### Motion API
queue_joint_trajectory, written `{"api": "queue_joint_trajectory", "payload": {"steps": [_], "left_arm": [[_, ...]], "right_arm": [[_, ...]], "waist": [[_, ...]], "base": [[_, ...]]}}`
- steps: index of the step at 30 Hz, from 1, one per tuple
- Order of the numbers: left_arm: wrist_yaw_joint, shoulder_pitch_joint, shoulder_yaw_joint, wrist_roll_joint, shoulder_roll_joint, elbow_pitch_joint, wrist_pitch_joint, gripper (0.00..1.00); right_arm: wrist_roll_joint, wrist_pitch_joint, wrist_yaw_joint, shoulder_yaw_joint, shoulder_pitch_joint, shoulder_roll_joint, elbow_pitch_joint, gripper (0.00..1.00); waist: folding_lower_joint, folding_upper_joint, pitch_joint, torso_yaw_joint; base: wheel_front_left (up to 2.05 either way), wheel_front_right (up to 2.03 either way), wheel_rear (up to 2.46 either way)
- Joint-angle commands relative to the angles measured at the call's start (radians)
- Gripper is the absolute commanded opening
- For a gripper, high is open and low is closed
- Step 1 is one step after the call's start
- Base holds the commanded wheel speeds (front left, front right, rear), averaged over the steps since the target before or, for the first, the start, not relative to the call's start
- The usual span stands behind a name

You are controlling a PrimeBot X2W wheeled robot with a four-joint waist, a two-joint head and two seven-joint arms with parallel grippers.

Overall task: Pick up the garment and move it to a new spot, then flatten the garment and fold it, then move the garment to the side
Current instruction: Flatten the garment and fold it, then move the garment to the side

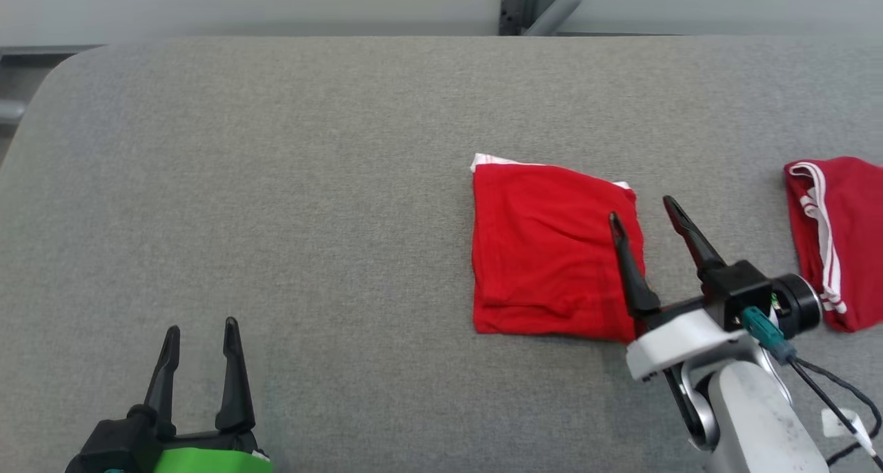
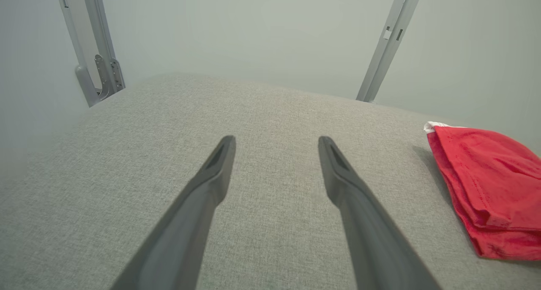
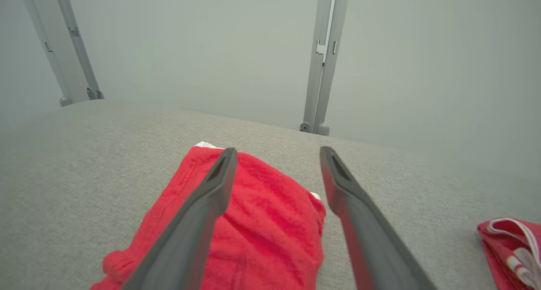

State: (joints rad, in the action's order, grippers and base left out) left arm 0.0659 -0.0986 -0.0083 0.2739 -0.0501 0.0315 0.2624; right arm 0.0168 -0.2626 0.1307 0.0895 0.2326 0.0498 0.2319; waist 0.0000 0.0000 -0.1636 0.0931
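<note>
The grey padded table (image 1: 276,183) spreads out in front of me, and the red garment (image 1: 545,252) lies flat on it, a little right of the table's middle. It is already a squarish stack of layers with a sliver of white trim at its far edge. A second red garment (image 1: 838,238) with white stripes sits at the table's right edge, well apart from the first.

I judge the folding done, which leaves moving the garment to the side. That calls for pinching every layer at one edge so the stack does not fall open as it travels.

My right gripper (image 1: 641,209) hangs over the table's near right with its jaws spread wide and nothing in them. One finger crosses the garment's right edge, the other is over bare table beside it. Whether either touches the cloth I cannot tell. My left gripper (image 1: 201,325) hovers at the table's near left, jaws wide and empty, well apart from the garment.
</note>
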Motion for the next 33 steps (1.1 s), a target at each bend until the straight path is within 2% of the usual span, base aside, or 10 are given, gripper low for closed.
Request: {"api": "queue_joint_trajectory", "payload": {"steps": [1, 8, 20, 29, 33], "left_arm": [[0.005, -0.011, 0.006, -0.007, -0.002, -0.004, 0.003, 1.00], [0.027, -0.026, 0.046, -0.048, -0.002, 0.002, 0.003, 1.00], [0.053, -0.051, 0.057, -0.090, -0.002, 0.041, 0.003, 1.00], [0.058, -0.059, 0.048, -0.103, -0.002, 0.036, 0.003, 1.00], [0.059, -0.054, 0.044, -0.099, -0.002, 0.032, 0.003, 1.00]], "right_arm": [[0.007, -0.002, 0.000, -0.006, -0.018, 0.002, -0.009, 1.00], [0.005, -0.002, 0.000, -0.101, -0.137, 0.014, -0.099, 1.00], [-0.033, -0.002, 0.000, -0.237, -0.263, 0.006, -0.068, 1.00], [-0.047, -0.002, 0.000, -0.247, -0.253, 0.001, -0.068, 1.00], [-0.174, 0.000, 0.000, -0.178, -0.215, 0.000, -0.023, 1.00]], "waist": [[0.0000, 0.0000, 0.038, -0.050], [0.0000, 0.0000, 0.064, -0.090], [0.0000, 0.0000, 0.111, -0.062], [0.0000, 0.0000, 0.108, -0.048], [0.0000, 0.0000, 0.097, -0.042]], "base": [[0.00, 0.00, 0.00], [0.00, 0.00, 0.00], [0.00, 0.00, 0.00], [0.00, 0.00, 0.00], [0.00, 0.00, 0.00]]}}
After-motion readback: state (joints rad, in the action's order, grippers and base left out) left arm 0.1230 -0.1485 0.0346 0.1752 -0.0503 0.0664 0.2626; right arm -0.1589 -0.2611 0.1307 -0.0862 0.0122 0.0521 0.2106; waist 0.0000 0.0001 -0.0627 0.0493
